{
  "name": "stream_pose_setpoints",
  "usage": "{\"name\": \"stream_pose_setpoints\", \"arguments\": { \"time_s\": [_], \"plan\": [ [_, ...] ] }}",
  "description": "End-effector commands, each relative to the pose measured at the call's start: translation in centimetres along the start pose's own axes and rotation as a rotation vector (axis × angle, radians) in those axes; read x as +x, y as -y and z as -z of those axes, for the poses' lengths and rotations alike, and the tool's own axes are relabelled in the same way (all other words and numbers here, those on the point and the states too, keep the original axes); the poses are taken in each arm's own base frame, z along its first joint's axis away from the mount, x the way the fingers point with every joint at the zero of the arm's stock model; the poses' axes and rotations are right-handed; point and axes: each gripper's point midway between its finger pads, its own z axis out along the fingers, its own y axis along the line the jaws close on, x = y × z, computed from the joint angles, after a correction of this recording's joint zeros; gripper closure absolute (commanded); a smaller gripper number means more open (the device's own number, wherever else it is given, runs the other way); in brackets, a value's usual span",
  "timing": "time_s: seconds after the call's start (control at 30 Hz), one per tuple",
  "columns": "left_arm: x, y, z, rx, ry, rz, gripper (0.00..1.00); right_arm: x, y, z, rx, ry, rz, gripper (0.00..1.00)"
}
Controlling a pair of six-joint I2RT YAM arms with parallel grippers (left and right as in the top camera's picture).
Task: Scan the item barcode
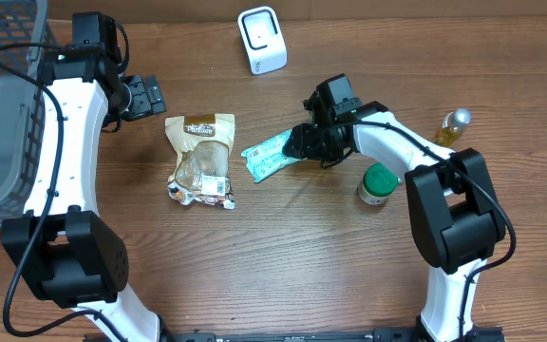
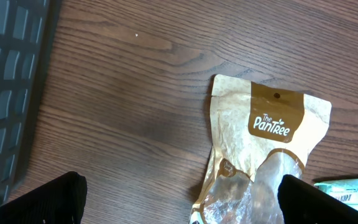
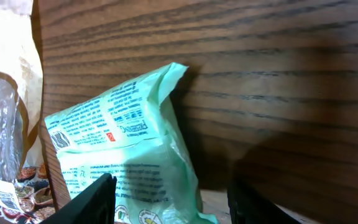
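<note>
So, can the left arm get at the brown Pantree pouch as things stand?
Probably yes. The left fingers are open and hover near the top of the pouch, with only bare table between them. The green packet lies on the far side, out of the way.

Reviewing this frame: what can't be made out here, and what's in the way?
Whether the right tool grips the green packet: overhead, the tool covers the packet's end; the right wrist view cuts off the contact at its bottom edge.
Barcode on the packet: right wrist view, print too small to pick out.
Lower half of the brown pouch: left wrist view, cut by the bottom edge.
Label on the bottle: overhead, too small.
</note>
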Motion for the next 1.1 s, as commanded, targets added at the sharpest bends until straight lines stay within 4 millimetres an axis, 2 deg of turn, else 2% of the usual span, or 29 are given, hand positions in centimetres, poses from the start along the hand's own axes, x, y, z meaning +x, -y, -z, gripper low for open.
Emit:
{"name": "stream_pose_setpoints", "arguments": {
  "time_s": [0.0,0.13,0.2,0.27,0.37,0.4,0.5,0.7,0.87,0.9,1.07],
  "plan": [
    [-0.5,0.2,0.6,0.009,0.019,-0.020,0.01,0.4,0.5,-0.5,-0.009,-0.015,-0.051,0.46],
    [-0.5,0.2,0.6,0.010,0.019,-0.020,0.00,0.8,1.0,-1.3,-0.008,-0.034,-0.077,0.46],
    [-0.4,0.2,0.6,0.010,0.019,-0.020,0.01,1.3,0.9,-2.0,-0.027,-0.060,-0.085,0.50],
    [-0.5,0.2,0.6,0.009,0.019,-0.020,0.00,1.4,0.6,-2.2,-0.052,-0.070,-0.085,0.55],
    [-0.5,0.2,0.6,0.010,0.019,-0.020,0.00,0.8,0.4,-2.1,-0.064,-0.049,-0.073,0.70],
    [-0.5,0.2,0.6,0.009,0.019,-0.020,0.00,0.5,0.3,-2.0,-0.082,-0.042,-0.070,0.71],
    [-0.5,0.2,0.6,0.010,0.019,-0.020,0.00,0.1,-0.5,-1.3,-0.176,-0.049,-0.084,0.71],
    [-0.5,0.2,0.6,0.009,0.019,-0.020,0.01,-0.5,-0.3,-1.0,-0.206,-0.037,-0.101,0.70],
    [-0.5,0.2,0.6,0.009,0.019,-0.020,0.00,-0.8,0.3,-1.4,-0.148,-0.017,-0.140,0.69],
    [-0.5,0.2,0.6,0.010,0.019,-0.020,0.00,-0.7,0.3,-1.5,-0.147,-0.018,-0.148,0.66],
    [-0.5,0.2,0.6,0.010,0.019,-0.020,0.00,0.1,0.9,-2.3,-0.152,-0.018,-0.200,0.65]
  ]
}}
